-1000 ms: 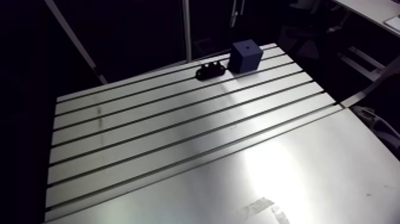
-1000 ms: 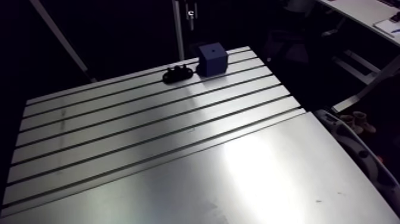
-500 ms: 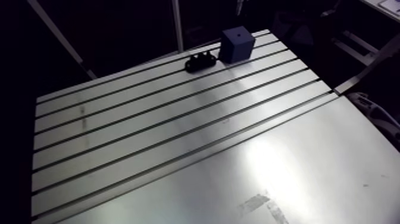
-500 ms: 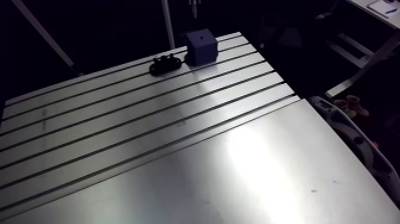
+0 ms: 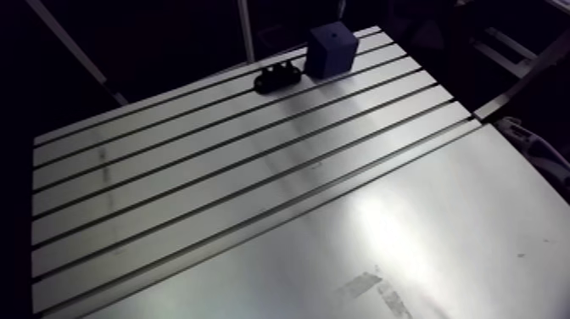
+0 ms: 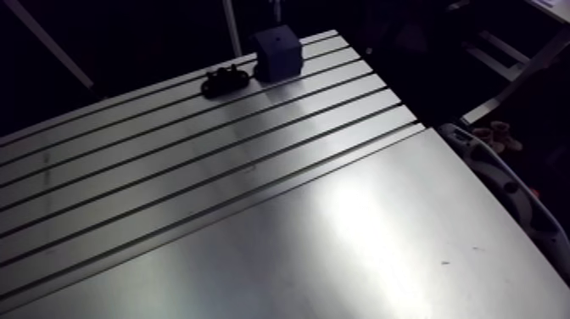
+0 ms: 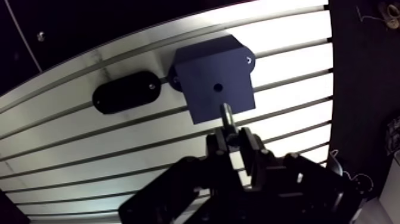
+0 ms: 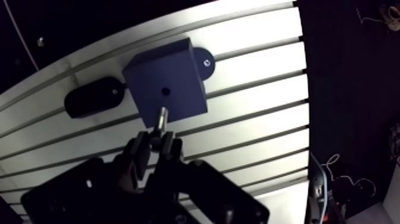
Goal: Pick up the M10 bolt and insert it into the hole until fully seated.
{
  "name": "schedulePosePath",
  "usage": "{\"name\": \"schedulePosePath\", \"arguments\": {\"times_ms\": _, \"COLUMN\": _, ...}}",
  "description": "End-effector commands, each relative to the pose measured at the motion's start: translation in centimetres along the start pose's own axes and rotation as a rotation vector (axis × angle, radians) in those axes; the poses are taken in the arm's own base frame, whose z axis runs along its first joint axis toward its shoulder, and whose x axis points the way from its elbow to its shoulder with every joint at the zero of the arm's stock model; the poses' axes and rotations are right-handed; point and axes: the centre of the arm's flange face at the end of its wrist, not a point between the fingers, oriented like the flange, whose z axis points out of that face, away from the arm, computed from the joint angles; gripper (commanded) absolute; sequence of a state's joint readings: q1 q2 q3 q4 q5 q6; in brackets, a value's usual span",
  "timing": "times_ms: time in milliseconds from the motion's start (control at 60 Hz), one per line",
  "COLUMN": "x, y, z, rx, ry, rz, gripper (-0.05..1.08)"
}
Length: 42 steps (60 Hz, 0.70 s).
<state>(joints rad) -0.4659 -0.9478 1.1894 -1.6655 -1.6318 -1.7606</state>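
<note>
Slotted aluminium bench (image 5: 254,195), smooth plate along its near edge; by the far edge, toward the far-right corner, sits a blue block (image 5: 331,49) with a small hole (image 7: 218,87) in its top face, low black holder (image 5: 276,78) just beside it.

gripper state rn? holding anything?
Gripper: closed on the M10 bolt, with the bolt's tip short of the hole in the blue block.

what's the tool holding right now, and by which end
The tool is shut on the M10 bolt, gripping what looks like its head end; the rest points ahead at the hole in the blue block.
</note>
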Motion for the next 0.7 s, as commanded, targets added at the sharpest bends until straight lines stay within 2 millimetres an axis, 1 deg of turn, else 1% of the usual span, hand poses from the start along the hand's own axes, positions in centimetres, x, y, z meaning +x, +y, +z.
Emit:
{"name": "schedulePosePath", "arguments": {"times_ms": 17, "x": 0.4, "y": 0.6, "z": 1.1, "rx": 0.004, "ry": -0.014, "rz": 0.009, "gripper": 1.08}}
{"name": "schedulePosePath", "arguments": {"times_ms": 283, "x": 0.7, "y": 0.9, "z": 2.1, "rx": 0.011, "ry": -0.029, "rz": 0.013, "gripper": 1.08}}
{"name": "schedulePosePath", "arguments": {"times_ms": 700, "x": 0.8, "y": 0.7, "z": 2.5, "rx": 0.018, "ry": -0.033, "rz": 0.011, "gripper": 1.08}}
